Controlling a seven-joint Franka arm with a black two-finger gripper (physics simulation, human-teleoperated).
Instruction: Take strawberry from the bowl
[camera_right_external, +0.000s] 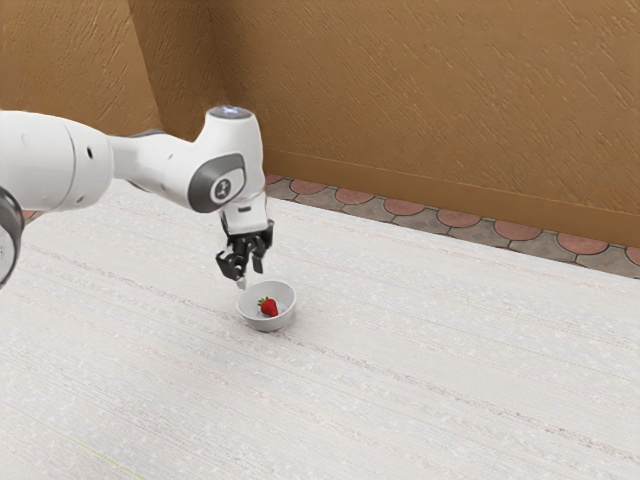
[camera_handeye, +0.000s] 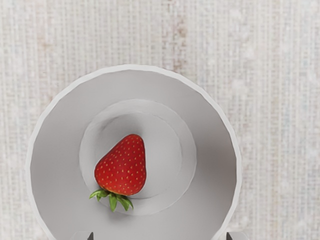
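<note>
Just above the white bowl's rim, toward the exterior view's left, my black gripper (camera_right_external: 250, 277) hangs with its fingers spread and nothing between them. The small white bowl (camera_right_external: 286, 313) stands upright on the table, holding a red strawberry (camera_right_external: 269, 308). In the wrist view the strawberry (camera_handeye: 122, 167) lies on its side on the floor of the bowl (camera_handeye: 212, 145), its green leaves toward the gripper. Tips of the gripper (camera_handeye: 159, 237) show far apart at the lower edge, over the bowl's near part.
The pale, streaked table (camera_right_external: 430, 370) surrounds the bowl. Behind it run a strip of red and grey tiles (camera_right_external: 455, 217) and a brown textured wall (camera_right_external: 440, 100). The arm comes in from the exterior view's left.
</note>
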